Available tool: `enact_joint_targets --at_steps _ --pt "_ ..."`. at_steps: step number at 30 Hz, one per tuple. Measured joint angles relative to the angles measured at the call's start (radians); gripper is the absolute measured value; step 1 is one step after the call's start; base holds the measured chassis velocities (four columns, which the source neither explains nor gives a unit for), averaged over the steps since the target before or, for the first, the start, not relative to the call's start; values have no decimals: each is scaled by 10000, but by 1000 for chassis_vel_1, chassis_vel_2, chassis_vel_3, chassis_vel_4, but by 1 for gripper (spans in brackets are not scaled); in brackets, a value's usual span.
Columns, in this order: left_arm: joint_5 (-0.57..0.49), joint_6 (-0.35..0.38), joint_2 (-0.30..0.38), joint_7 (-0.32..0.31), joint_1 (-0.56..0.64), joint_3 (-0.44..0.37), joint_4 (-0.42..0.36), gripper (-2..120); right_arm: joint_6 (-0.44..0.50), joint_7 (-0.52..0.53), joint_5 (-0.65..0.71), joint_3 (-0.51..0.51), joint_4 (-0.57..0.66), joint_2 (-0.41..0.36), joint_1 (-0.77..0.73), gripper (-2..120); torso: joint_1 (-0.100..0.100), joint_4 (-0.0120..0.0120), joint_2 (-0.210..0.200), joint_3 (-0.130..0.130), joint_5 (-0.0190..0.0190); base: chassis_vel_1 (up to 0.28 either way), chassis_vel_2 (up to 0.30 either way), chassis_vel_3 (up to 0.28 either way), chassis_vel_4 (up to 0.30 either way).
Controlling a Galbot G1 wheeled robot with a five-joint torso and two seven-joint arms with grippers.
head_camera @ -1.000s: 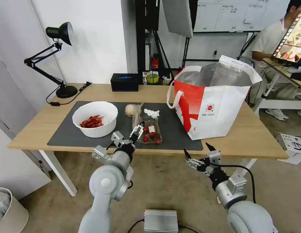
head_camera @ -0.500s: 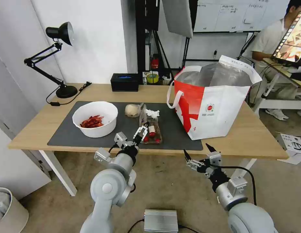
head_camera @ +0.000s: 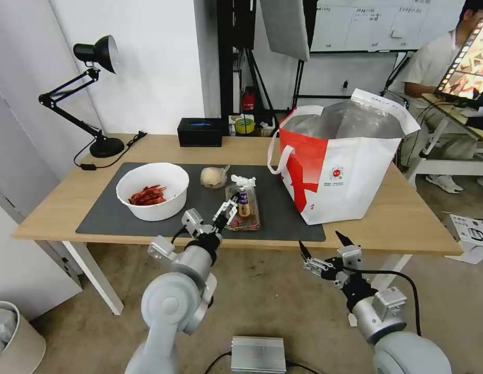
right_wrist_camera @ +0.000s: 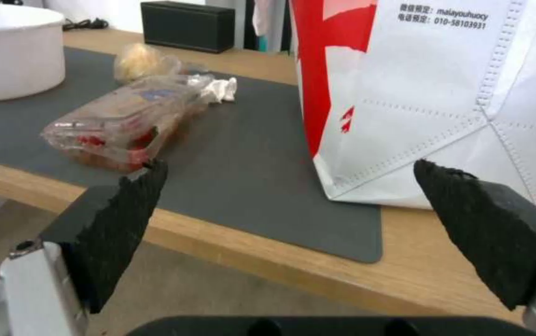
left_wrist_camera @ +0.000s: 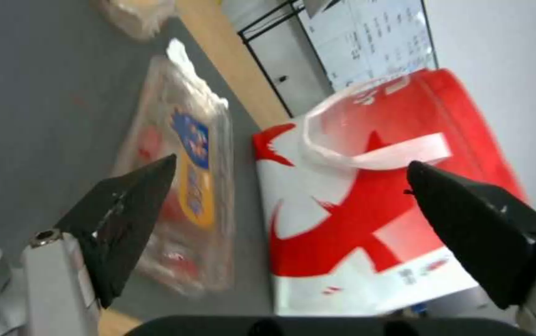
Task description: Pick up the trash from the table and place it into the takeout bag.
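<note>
Nearest, on the concrete floor, a ribbed metal box [head_camera: 258,354] sits between the two arms. The right gripper [head_camera: 324,246] is held in front of the table's front edge, above the height of its top, clear of everything, its jaws spread wide. The left gripper [head_camera: 227,209] is raised over the front edge of the mat [head_camera: 283,218], jaws also wide apart and holding nothing, just beside the near end of the tray [head_camera: 243,208].

The table [head_camera: 407,218] is light wood on white legs, with the dark grey mat covering its left and middle. The clear tray lies on the mat near the front edge, its long axis running front to back, lid down, a blue and yellow label along its top and red bits inside. In the right wrist view the tray [right_wrist_camera: 125,123] rests flat on the mat with its near end close to the table's front edge. A crumpled tissue [head_camera: 243,181] touches the tray's far end, and the balled wrap [head_camera: 213,176] sits just left of that. The white bowl [head_camera: 153,189], holding red scraps, stands on the mat's left part, well apart from the tray.

The bag [head_camera: 340,166] stands upright on the right half of the table, open mouth up, foil lining showing, one strap handle hanging toward the tray.

Along the back edge sit a black box [head_camera: 200,131] and, at the back left corner, a desk lamp [head_camera: 98,143]. Behind are a white wall and a dark stand.
</note>
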Motion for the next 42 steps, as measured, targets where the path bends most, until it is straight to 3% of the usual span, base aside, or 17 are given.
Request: enact_joint_targets --at_steps 4,7,8,11,12,16,20,21,24,26,31,39,42 --pt "213 4 633 295 -417 160 336 100 0 19 10 23 11 -36 -4 100 1 0 0 0 0 0 0 0 0" --pt "1329 -20 1750 961 -1133 647 952 89 -5 105 49 31 10 -97 44 100 0 -1 0 0 -2 0 0 0 0" --pt "1329 -20 1750 961 -1133 647 952 89 -5 105 49 31 10 -97 44 100 0 -1 0 0 -2 0 0 0 0" --pt "2993 -416 2926 1982 -1992 1273 1597 74 -18 130 87 37 -71 -170 142 100 1 0 0 1 -2 0 0 0 0" --pt "2993 -416 2926 1982 -1992 1273 1597 74 -18 130 87 37 -71 -170 142 100 1 0 0 1 -2 0 0 0 0" --pt "4822 -905 4058 3167 -3149 2317 2369 55 -52 174 353 51 -193 -151 268 100 1 -2 0 1 0 0 0 0 0" --pt "5889 -1146 4338 3853 -3628 2953 2874 40 -343 436 1361 19 -230 -196 466 100 1 0 -1 1 0 0 0 0 0" --pt "5889 -1146 4338 3853 -3628 2953 2874 40 -343 436 1361 19 -230 -196 466 100 1 0 -1 1 0 0 0 0 0" --pt "6346 -1160 4322 4297 -3700 3175 3234 25 -692 936 2858 -10 -228 -281 700 100 1 0 -2 0 0 0 0 0 0" --pt "6395 -1163 4319 4365 -3702 3212 3307 24 -756 1039 3168 -9 -226 -297 754 100 1 0 -1 1 0 0 0 0 0" --pt "6798 -1281 4258 4709 -3712 3404 3738 1 -977 1554 5019 23 -215 -338 1029 100 1 0 -2 0 0 0 0 0 0" --pt "7068 -1319 4260 4801 -3601 3598 3874 0 -1073 1778 6345 10 -154 -357 1310 100 1 0 -1 0 1 0 0 0 0" --pt "7168 -1319 4270 4809 -3435 3606 3881 0 -1092 1867 7509 -7 -103 -418 1694 100 1 -1 -1 0 1 0 0 0 0"
